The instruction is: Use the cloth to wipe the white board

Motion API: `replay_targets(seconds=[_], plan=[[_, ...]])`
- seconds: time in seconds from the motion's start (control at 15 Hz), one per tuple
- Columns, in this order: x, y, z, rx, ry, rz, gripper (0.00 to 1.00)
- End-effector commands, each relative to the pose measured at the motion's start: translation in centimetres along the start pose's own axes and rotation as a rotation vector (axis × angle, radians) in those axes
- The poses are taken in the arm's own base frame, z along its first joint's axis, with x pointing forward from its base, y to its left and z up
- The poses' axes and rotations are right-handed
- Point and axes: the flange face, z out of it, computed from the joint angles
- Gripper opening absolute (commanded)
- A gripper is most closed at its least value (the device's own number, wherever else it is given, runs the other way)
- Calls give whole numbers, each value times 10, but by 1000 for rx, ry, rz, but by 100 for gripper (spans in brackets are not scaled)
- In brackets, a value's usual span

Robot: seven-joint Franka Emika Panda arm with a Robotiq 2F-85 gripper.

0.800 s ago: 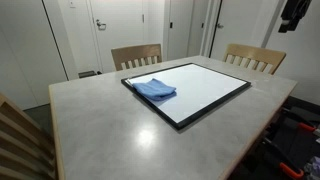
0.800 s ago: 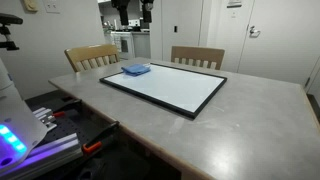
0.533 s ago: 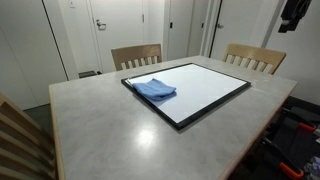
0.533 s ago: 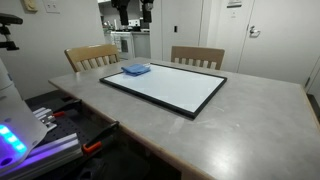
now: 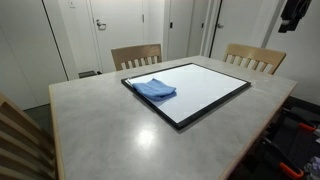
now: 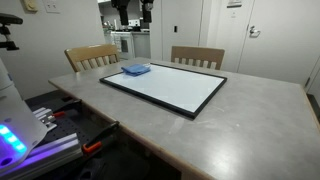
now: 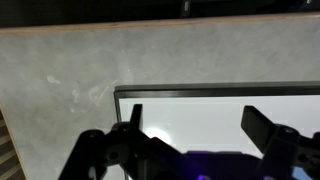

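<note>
Lying bunched on the white board (image 5: pixel 205 88), the cloth (image 5: pixel 154 89) sits at the board's corner toward the left of the frame, wholly inside the black frame, light blue, loosely folded

- Same cloth (image 6: pixel 136 69) shows in both exterior views; here it is at the board's far left corner, near a wooden chair (image 6: pixel 91 56)
- Rest of the white board (image 6: pixel 170 88): bare, glossy, flat on the grey table (image 5: pixel 100 130)
- Two wooden chairs (image 5: pixel 136 56) and (image 5: pixel 254 57) stand at the table's far edge, behind the board
- Wrist view: gripper (image 7: pixel 193 112) enters from the bottom of the frame, jaws spread wide apart, nothing between them
- Fingers (image 7: pixel 133 118) dark, one lower left, one lower right, seen over the board's white surface; not touching it
- Board's black frame corner sits centre left in the wrist view; grey table fills the upper half
- Dark arm (image 5: pixel 293 14) at the upper right, well apart from the cloth
</note>
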Motion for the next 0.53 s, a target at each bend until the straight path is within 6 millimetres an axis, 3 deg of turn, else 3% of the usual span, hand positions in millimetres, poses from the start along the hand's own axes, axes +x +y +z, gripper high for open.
replay_targets(seconds=[0.0, 0.47], plan=[[2, 0, 1, 16, 6, -20, 100], [28, -9, 5, 78, 39, -156, 100]])
